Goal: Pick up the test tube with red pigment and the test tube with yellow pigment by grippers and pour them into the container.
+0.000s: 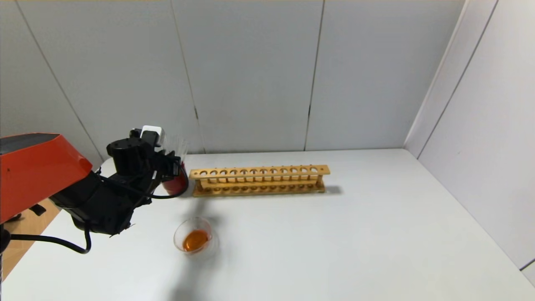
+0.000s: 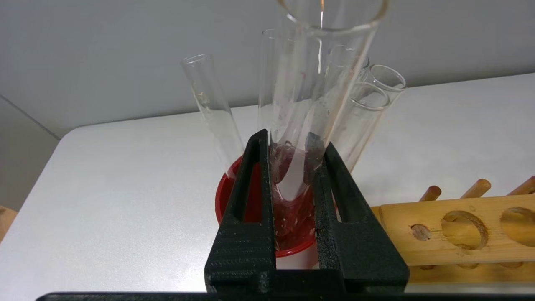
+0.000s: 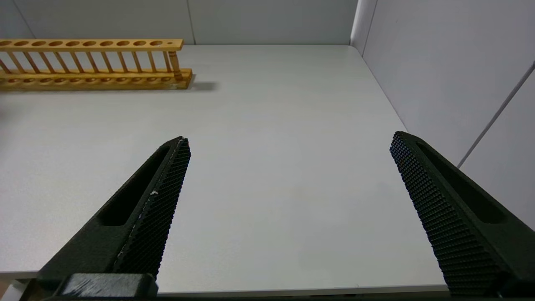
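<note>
My left gripper (image 2: 291, 138) is shut on a clear test tube (image 2: 317, 75) with faint red streaks and no liquid. It holds the tube upright with its lower end in the mouth of a dark red cup (image 2: 228, 196). In the head view this gripper (image 1: 173, 165) is at the table's back left, over the cup (image 1: 177, 186). The container (image 1: 195, 239), a small clear glass dish, stands nearer on the table and holds orange liquid. No tube with red or yellow liquid shows. My right gripper (image 3: 290, 139) is open and empty above the table's near right edge, outside the head view.
Several other colourless tubes (image 2: 209, 104) lean in the red cup. A long wooden tube rack (image 1: 259, 179) with empty holes stands just right of the cup; it also shows in the left wrist view (image 2: 459, 230) and the right wrist view (image 3: 92, 62). Grey walls close the back and right.
</note>
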Robot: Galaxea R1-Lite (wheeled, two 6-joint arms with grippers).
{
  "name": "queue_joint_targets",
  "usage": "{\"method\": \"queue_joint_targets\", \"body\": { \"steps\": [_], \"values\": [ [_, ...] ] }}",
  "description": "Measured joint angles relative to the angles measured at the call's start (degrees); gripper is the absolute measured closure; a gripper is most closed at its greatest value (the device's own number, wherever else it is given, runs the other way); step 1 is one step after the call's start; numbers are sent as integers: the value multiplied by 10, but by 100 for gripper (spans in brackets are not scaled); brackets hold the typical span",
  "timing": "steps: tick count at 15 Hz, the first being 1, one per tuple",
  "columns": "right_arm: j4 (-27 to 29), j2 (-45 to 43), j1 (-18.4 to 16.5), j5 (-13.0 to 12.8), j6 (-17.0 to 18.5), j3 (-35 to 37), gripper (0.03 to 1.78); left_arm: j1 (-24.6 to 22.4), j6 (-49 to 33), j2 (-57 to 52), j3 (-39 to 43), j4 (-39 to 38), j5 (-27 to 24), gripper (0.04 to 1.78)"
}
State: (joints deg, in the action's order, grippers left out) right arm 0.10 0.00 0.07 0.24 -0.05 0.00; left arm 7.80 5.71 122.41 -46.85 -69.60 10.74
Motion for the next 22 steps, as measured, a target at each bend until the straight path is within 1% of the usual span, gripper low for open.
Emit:
{"method": "queue_joint_targets", "body": {
  "steps": [2, 6, 8, 10, 11, 14, 16, 17, 19, 22],
  "values": [
    [0, 0, 0, 0, 0, 0, 6, -1, -1, 0, 14, -26, -1, 151],
    [0, 0, 0, 0, 0, 0, 6, -3, -1, -5, 34, -31, -4, 150],
    [0, 0, 0, 0, 0, 0, 6, -2, -1, -7, 35, -33, -4, 144],
    [0, 0, 0, 0, 0, 0, 6, -2, -1, -10, 33, -34, -3, 127],
    [0, 0, 0, 0, 0, 0, 6, -2, 0, -12, 31, -33, -4, 114],
    [0, 0, 0, 0, 0, 0, 6, -2, 1, -21, 22, -28, -4, 62],
    [0, 0, 0, 0, 0, 0, 6, -2, 3, -32, 15, -23, -3, 34],
    [0, 0, 0, 0, 0, 0, 6, -2, 4, -42, 9, -15, -2, 24],
    [0, 0, 0, 0, 0, 0, 6, -2, 5, -77, -9, 25, -2, 10],
    [0, 0, 0, 0, 0, 0, 6, -2, 8, -162, -38, 122, 4, 7]
  ]
}}
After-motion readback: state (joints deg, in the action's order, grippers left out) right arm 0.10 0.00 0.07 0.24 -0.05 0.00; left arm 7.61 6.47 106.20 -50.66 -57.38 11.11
